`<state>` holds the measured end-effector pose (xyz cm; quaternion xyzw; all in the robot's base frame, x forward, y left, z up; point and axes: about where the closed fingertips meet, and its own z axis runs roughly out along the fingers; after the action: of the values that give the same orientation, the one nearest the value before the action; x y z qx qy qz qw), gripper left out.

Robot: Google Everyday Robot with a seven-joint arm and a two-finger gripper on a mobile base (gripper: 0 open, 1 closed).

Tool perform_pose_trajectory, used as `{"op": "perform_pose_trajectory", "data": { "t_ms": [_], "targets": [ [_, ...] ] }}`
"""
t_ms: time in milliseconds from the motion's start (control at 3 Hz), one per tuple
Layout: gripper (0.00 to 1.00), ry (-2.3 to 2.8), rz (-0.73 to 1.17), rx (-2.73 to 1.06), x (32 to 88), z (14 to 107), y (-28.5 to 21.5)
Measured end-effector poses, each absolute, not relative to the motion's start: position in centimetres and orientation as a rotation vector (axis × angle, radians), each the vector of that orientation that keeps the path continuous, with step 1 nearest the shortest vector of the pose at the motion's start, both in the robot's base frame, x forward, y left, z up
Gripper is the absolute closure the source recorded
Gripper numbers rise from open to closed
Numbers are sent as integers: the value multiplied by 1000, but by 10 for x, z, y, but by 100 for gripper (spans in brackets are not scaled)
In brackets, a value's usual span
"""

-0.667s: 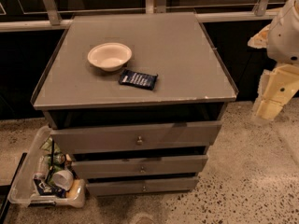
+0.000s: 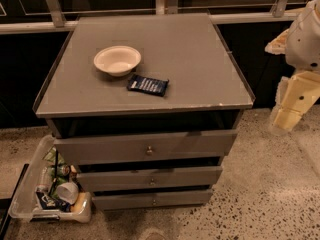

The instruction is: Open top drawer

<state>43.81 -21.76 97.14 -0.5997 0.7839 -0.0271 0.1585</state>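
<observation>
Approach stage: the claw (image 2: 286,118), fully open, is hanging right of the desk (image 2: 190,54); reaching the top drawer (image 2: 100,149) by its knob (image 2: 149,150) likely comes next.

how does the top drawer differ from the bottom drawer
The top drawer shows a taller, wider front than the bottom drawer. The top drawer juts out furthest; the bottom drawer sits furthest back. Both are grey with a small centre knob. The gripper hangs off to the right of the cabinet, touching neither.
</observation>
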Motion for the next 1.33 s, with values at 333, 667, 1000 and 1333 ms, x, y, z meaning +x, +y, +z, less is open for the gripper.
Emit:
{"op": "perform_pose_trajectory", "data": {
  "t_ms": [333, 667, 1000, 1333],
  "targets": [
    [0, 2193, -72, -1765, 434, 947, -212],
    [0, 2073, 12, -1819, 421, 898, -203],
    [0, 1936, 139, -1802, 409, 854, -187],
    [0, 1853, 135, -1837, 407, 857, -182]
  ]
}}
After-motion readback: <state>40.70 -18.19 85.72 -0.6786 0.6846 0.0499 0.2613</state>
